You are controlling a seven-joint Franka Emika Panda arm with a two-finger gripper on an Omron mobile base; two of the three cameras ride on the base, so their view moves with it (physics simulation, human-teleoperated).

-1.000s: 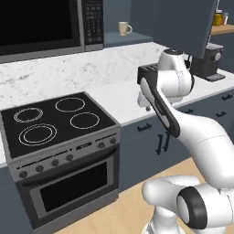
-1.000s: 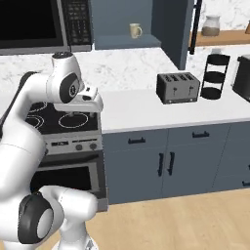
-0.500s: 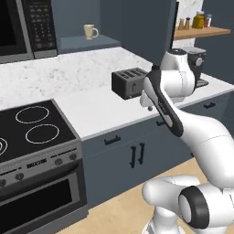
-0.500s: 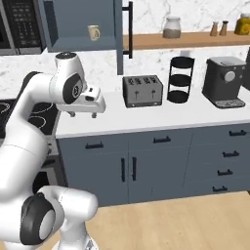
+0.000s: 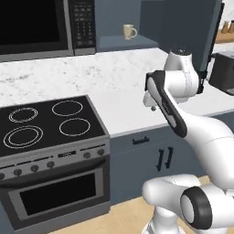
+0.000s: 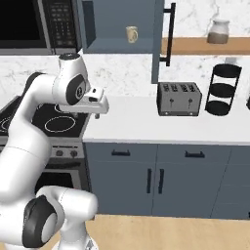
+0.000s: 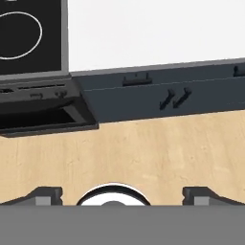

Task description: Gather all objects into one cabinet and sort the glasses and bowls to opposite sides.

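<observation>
Right base view lists one cream-beige mug (image 6: pixel 131 34) on the shelf of the open slate-blue cabinet (image 6: pixel 122 24), handle away from the microwave (image 6: pixel 36 24), above the white table (image 6: pixel 141 122). We judge it light, rigid, glazed and likely slick, chippable if knocked; we would take it across the rim or body, not by the thin handle. Our gripper (image 6: pixel 96 115) hangs empty over the floor in front of the table and stove (image 6: pixel 44 122), its fingers (image 7: pixel 45 195) spread wide in the hand view; toaster (image 6: pixel 178 98) and black rack (image 6: pixel 222 89) stand further along.
</observation>
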